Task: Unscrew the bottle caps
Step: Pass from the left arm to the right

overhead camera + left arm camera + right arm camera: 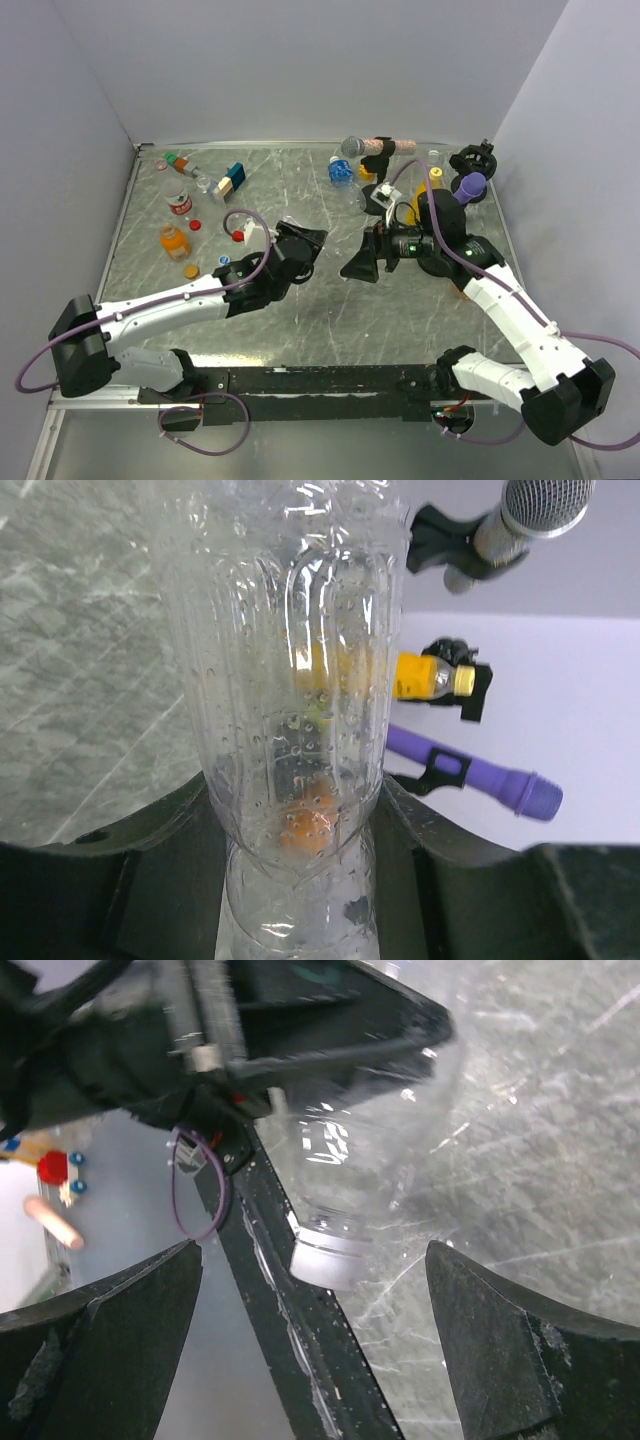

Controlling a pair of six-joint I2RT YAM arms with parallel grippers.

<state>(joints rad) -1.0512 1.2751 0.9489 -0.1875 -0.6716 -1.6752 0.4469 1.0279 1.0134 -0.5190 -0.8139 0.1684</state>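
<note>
clear bottle (290, 680) gripped by left end effector (312, 243), white cap (325, 1260) on.

No text legible anywhere, red-labelled bottle (180, 204) with print too small to read, blue-labelled bottle (341, 172) likewise unreadable.

bottle (300, 680): clear, beaded with droplets | cap (325, 1260): white | surface (330, 330): grey, pale marbled streaks | foam microphone (480, 785): purple | mesh microphone (545, 505): silver-grey | small bottle (425, 675): yellow | loose cap (237, 237): red | squat bottle (174, 240): orange
</note>
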